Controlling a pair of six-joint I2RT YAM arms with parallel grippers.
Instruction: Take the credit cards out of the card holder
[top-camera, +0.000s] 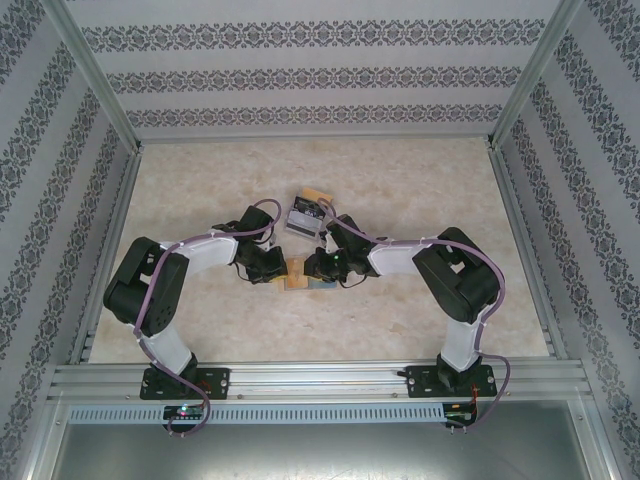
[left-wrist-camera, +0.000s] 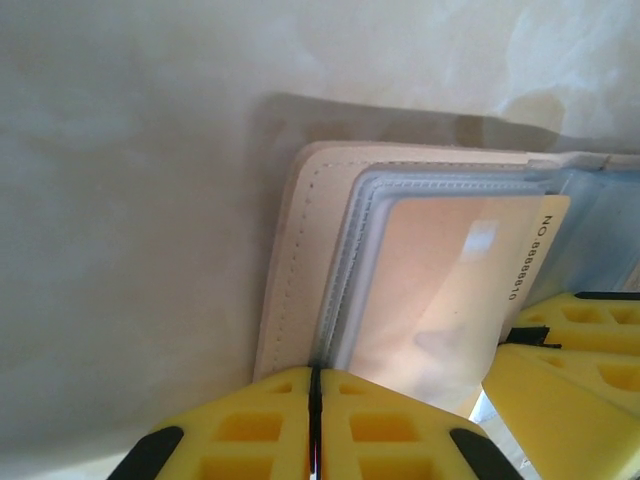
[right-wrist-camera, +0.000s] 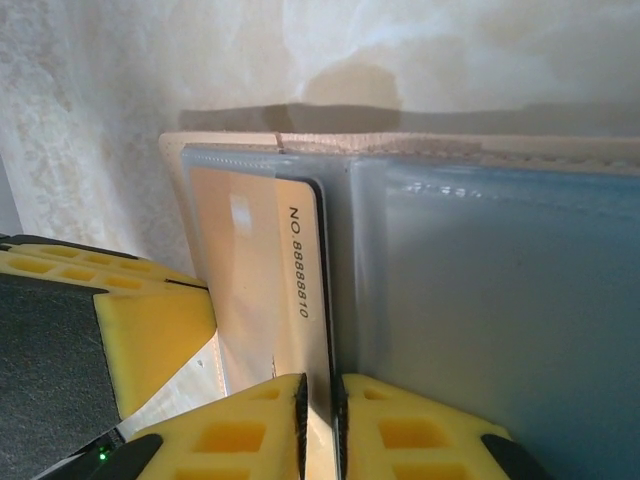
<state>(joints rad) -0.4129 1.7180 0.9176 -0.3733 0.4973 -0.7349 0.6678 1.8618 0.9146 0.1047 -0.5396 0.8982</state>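
The card holder (top-camera: 297, 276) is a tan stitched cover (left-wrist-camera: 290, 260) with clear plastic sleeves (right-wrist-camera: 500, 300), lying on the table between both grippers. A beige credit card (right-wrist-camera: 300, 270) printed "NO 8888810" sticks partway out of one sleeve and is also seen in the left wrist view (left-wrist-camera: 450, 290). My left gripper (left-wrist-camera: 315, 385) is shut on the holder's cover and sleeve edges. My right gripper (right-wrist-camera: 320, 395) is shut on the exposed edge of the beige card. From above, the left gripper (top-camera: 275, 268) and right gripper (top-camera: 318, 268) face each other across the holder.
A small grey pile with dark stripes and a tan edge (top-camera: 305, 212), which looks like loose cards, lies just behind the grippers. The marbled tabletop (top-camera: 200, 180) is fenced by metal rails and patterned walls (top-camera: 40, 150).
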